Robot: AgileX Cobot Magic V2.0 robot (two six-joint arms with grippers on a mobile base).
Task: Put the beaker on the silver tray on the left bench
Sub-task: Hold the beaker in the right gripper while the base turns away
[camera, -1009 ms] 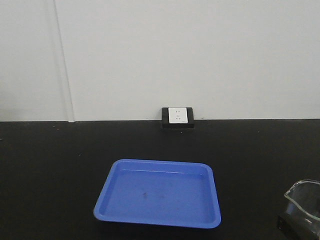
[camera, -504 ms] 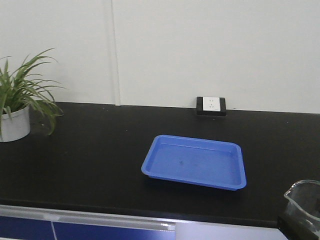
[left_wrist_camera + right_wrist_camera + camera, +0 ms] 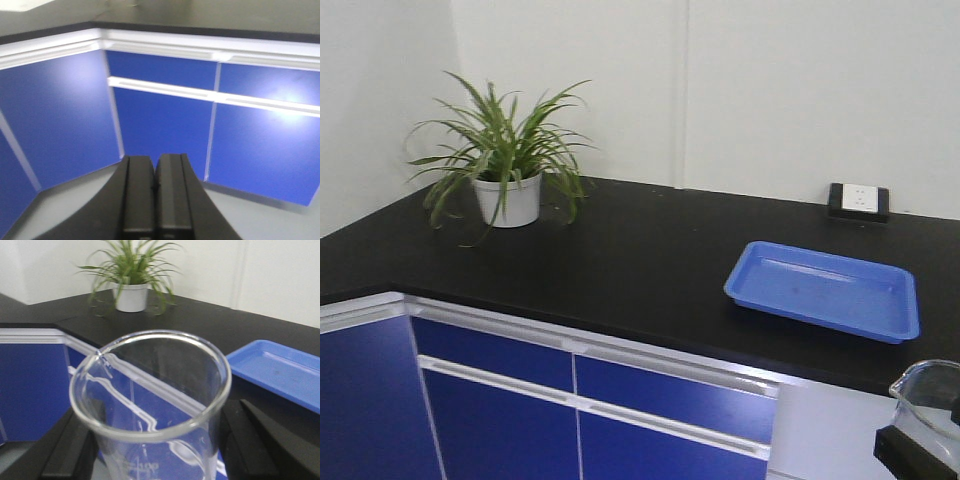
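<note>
So the left gripper is doing nothing: its black fingers are pressed flat together with nothing between them, and its camera just stares at the glossy blue cabinet fronts. In the front view, starting at the left, there's a spiky green plant in a white pot near the corner of the long matte black surface. Further right a shallow blue plastic tray lies flat on it, well apart from the plant, with a small white wall socket in a black frame behind it. At the far bottom right is the small clear glass beaker, upright, empty as far as I can see, carried by the right gripper out in front of the surface's edge rather than over it. The right wrist view shows that gripper's black fingers on either side of the glass, and I'd say they're clamped on its walls. Progress-wise, the pickup looks done and the beaker is in the air. The silver tray isn't in any view, though, and I can't tell if this surface is the left bench. So my guess is the whole delivery is left: find that tray, bring the beaker over it, set it down upright, let go. The blue one isn't the target.
</note>
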